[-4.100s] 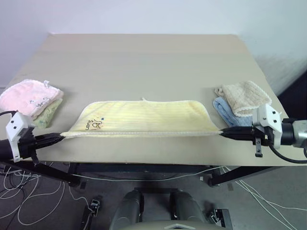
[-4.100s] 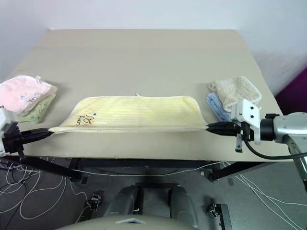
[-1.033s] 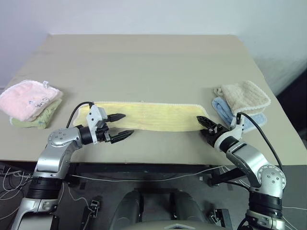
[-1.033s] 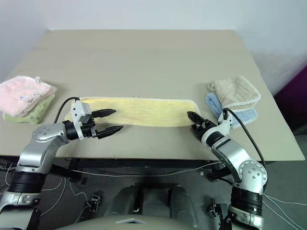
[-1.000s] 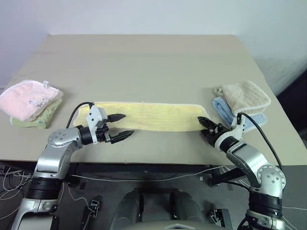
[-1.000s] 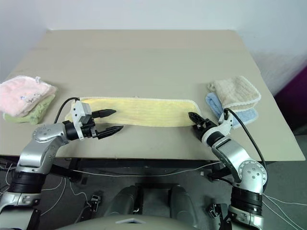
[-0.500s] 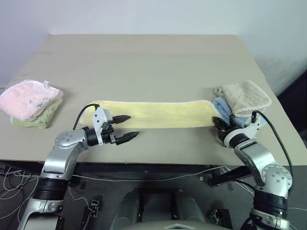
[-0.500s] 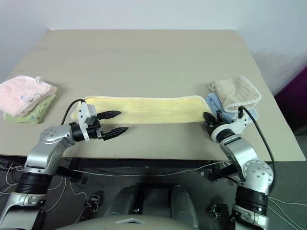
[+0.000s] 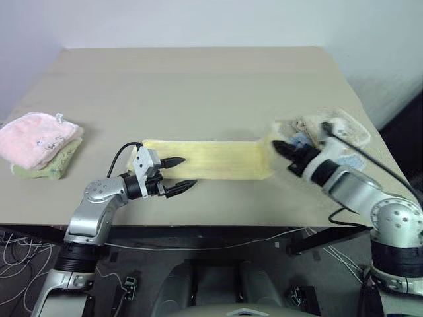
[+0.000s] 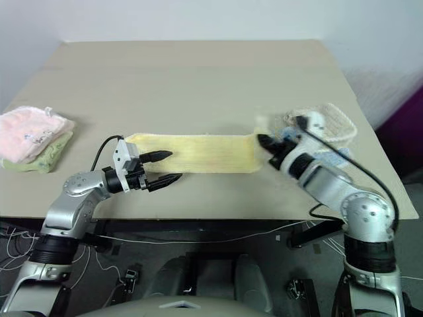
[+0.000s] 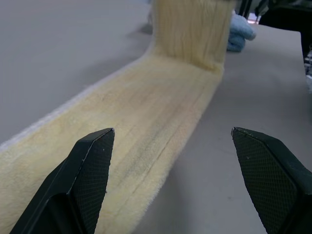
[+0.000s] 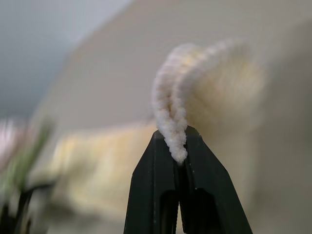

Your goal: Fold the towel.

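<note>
While the towel [image 9: 211,159] lies as a long folded strip near the table's [image 9: 198,79] front edge, the right gripper [image 12: 178,153] pinches its right end, lifted off the surface. At the strip's left end, the left gripper [image 9: 180,176] hovers, jaws wide, holding nothing.

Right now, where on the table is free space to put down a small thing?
The far half of the table, beyond the towel, is bare. So is the stretch between the pink towel pile and the left gripper. It is crowded at the right edge, around the right gripper and the beige towel.
</note>
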Robot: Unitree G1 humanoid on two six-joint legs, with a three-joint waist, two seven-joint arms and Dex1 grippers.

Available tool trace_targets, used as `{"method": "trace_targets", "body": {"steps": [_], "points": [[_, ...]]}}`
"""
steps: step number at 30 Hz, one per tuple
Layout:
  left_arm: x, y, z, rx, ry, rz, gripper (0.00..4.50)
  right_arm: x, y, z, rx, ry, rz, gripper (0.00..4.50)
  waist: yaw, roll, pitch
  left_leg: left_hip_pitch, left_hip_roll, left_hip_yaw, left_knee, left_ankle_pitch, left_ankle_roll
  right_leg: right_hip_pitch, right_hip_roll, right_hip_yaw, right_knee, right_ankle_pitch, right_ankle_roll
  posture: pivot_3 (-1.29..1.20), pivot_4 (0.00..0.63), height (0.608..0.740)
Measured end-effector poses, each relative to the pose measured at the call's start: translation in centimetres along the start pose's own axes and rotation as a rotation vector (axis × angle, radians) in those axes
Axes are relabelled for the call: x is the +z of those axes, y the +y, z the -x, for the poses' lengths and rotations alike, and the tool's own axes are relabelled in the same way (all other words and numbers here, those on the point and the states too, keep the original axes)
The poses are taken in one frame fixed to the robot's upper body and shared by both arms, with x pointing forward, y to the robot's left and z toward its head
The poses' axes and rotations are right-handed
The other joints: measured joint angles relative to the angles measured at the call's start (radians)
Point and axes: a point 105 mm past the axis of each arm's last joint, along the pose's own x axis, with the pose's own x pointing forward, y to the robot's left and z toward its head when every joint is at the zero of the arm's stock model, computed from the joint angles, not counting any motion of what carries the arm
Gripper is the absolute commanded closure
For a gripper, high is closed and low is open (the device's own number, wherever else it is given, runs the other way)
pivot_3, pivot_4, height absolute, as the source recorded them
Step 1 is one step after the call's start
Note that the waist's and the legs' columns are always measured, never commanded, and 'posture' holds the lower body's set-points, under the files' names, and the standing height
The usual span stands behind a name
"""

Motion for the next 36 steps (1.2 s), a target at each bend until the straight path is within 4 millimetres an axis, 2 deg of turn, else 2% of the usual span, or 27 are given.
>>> {"method": "trace_targets", "body": {"steps": [4,8,12,17,20,24,25,26,28,32,35,36], "points": [[-0.1,0.1,-0.2,0.016,-0.004,0.004,0.49,-1.1,1.8,-2.3,0.079,0.086,0.144,4.48,0.004,0.000,0.000,0.000,-0.001,0.000,0.000,0.000,0.000,0.000,-0.001,-0.001,-0.001,0.000,0.000,0.00,0.150,0.740],[-0.2,-0.2,-0.5,0.023,-0.009,0.011,0.49,-3.4,1.6,-4.6,0.100,0.177,0.192,4.48,0.002,0.000,0.000,0.000,-0.001,-0.001,0.000,0.000,0.000,0.000,0.000,-0.001,-0.001,0.000,0.000,0.00,0.150,0.740],[-0.6,-0.5,-0.2,0.040,-0.006,0.019,0.49,-5.6,1.3,-5.5,0.119,0.251,0.222,4.48,0.001,0.000,0.000,-0.001,-0.001,-0.001,0.000,0.000,0.000,-0.001,-0.001,-0.001,-0.001,0.000,0.000,0.00,0.150,0.740],[-1.0,-0.8,0.2,0.060,0.001,0.026,0.49,-6.0,0.9,-6.1,0.120,0.248,0.279,4.48,0.002,0.000,0.000,-0.001,-0.001,-0.001,-0.001,0.000,0.000,-0.001,-0.001,-0.001,-0.001,0.000,0.000,0.00,0.150,0.740],[-0.8,-0.8,0.5,0.078,-0.005,0.024,0.49,-6.2,1.6,-6.3,0.162,0.244,0.280,3.80,0.001,0.000,0.000,-0.001,-0.001,-0.001,-0.001,0.000,0.000,-0.001,-0.001,-0.001,-0.001,0.000,0.000,0.00,0.150,0.740],[-0.8,-1.1,1.2,0.105,-0.022,0.063,0.49,-5.5,2.6,-6.2,0.220,0.207,0.269,2.47,0.001,0.000,0.000,-0.001,-0.001,-0.001,-0.001,0.000,0.000,-0.001,-0.001,-0.001,-0.001,0.000,0.000,0.00,0.150,0.740],[-0.9,-1.2,1.3,0.107,-0.021,0.068,0.49,-5.3,2.7,-6.1,0.225,0.196,0.270,2.40,0.001,0.000,0.000,-0.001,-0.001,-0.001,-0.001,0.000,0.000,-0.001,-0.001,-0.001,-0.001,0.000,0.000,0.00,0.150,0.740],[-1.2,-1.4,1.4,0.111,-0.012,0.082,0.49,-4.9,2.7,-6.0,0.226,0.179,0.271,2.02,0.003,0.000,0.000,-0.001,-0.001,-0.002,-0.001,0.000,0.000,-0.001,-0.001,-0.001,-0.001,0.000,0.000,0.00,0.150,0.740],[-1.4,-2.0,2.5,0.157,-0.024,0.127,0.49,-4.0,3.0,-5.3,0.243,0.104,0.292,1.97,0.001,0.000,0.000,-0.001,-0.001,-0.001,-0.003,0.000,0.000,-0.001,-0.002,0.000,-0.004,0.000,0.000,0.00,0.150,0.740],[-1.8,-2.3,3.9,0.241,-0.051,0.220,0.49,-1.4,1.8,-3.7,0.220,0.003,0.324,1.97,0.003,0.000,0.000,-0.001,-0.001,-0.002,-0.002,0.000,0.000,0.000,-0.002,-0.001,-0.004,0.000,0.000,0.00,0.150,0.740],[-0.7,-1.9,4.5,0.312,-0.121,0.275,0.49,0.0,1.0,-4.0,0.211,-0.051,0.335,2.59,0.002,0.000,0.000,-0.001,-0.001,-0.002,-0.002,0.000,0.000,0.000,-0.002,-0.001,-0.004,0.000,0.000,0.00,0.150,0.740],[-0.4,-1.8,4.7,0.335,-0.142,0.295,0.49,0.4,0.4,-4.4,0.197,-0.063,0.342,2.96,0.002,0.000,0.000,-0.001,-0.001,-0.002,-0.002,0.000,0.000,0.000,-0.002,-0.001,-0.004,0.000,0.000,0.00,0.150,0.740]]}}
